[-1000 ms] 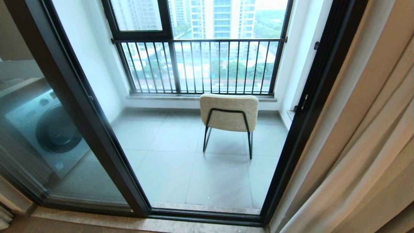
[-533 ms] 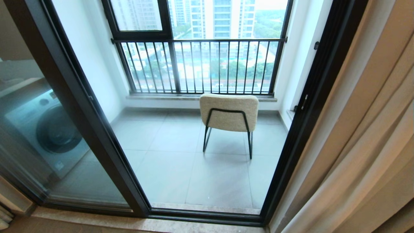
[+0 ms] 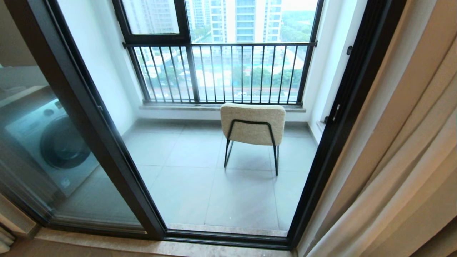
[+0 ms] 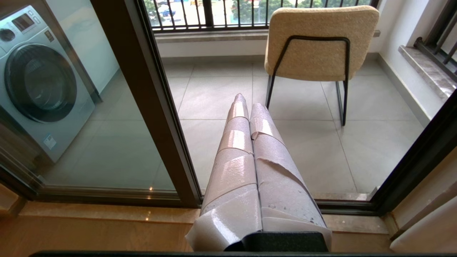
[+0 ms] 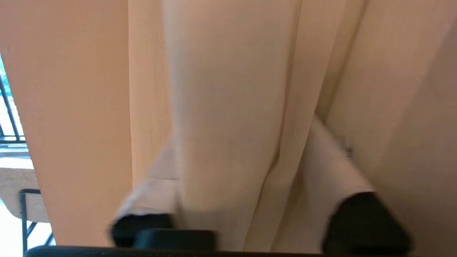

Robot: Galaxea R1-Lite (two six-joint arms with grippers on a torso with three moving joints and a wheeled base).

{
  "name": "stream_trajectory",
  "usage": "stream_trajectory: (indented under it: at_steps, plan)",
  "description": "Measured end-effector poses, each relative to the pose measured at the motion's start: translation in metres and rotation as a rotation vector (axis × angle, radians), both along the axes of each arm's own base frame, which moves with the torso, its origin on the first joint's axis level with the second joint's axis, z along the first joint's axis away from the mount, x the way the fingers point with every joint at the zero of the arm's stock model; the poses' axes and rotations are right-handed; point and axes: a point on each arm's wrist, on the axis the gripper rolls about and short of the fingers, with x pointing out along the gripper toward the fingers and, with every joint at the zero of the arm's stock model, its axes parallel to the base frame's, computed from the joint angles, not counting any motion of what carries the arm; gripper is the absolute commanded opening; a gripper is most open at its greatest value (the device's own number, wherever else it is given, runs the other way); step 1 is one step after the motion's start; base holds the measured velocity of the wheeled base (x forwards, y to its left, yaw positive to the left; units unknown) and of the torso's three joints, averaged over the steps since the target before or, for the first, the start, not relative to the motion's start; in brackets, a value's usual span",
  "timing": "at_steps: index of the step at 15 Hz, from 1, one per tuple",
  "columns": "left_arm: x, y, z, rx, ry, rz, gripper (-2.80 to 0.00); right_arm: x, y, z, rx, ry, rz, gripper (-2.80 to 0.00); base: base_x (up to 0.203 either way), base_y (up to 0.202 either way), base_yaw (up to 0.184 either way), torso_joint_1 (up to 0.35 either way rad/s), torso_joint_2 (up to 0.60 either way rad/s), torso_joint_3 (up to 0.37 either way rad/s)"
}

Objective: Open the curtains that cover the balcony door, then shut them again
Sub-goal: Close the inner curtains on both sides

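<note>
The curtains [image 3: 403, 150] hang bunched in long beige folds at the right edge of the head view, clear of the glass. The balcony door [image 3: 107, 142] has a dark frame and stands uncovered, so the balcony shows through it. In the right wrist view my right gripper [image 5: 250, 157] is pushed into the curtains [image 5: 228, 107]. One thick fold lies between its taped fingers [image 5: 332, 160], which stand well apart. My left gripper [image 4: 248, 101] is shut and empty, and it points at the balcony's tiled floor. Neither arm shows in the head view.
A beige chair [image 3: 252, 125] on black legs stands on the tiled balcony floor, in front of a black-barred window [image 3: 221, 71]. A washing machine [image 3: 53, 142] sits behind the left glass panel. A stone threshold [image 3: 160, 246] runs along the door's foot.
The curtain folds at the lower right of the head view have shifted slightly. The door, the chair and the camera have stayed put.
</note>
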Motion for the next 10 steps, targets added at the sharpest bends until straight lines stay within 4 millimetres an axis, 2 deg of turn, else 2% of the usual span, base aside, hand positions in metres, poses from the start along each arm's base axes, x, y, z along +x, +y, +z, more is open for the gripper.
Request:
stream_trajectory:
  at_steps: [10]
  plan:
    - [0.0, 0.0, 0.0, 0.0, 0.0, 0.0, -2.8, -0.012, 0.008, 0.004, 0.054, -0.038, 0.036, -2.8, 0.0, 0.0, 0.0, 0.0, 0.0, 0.0]
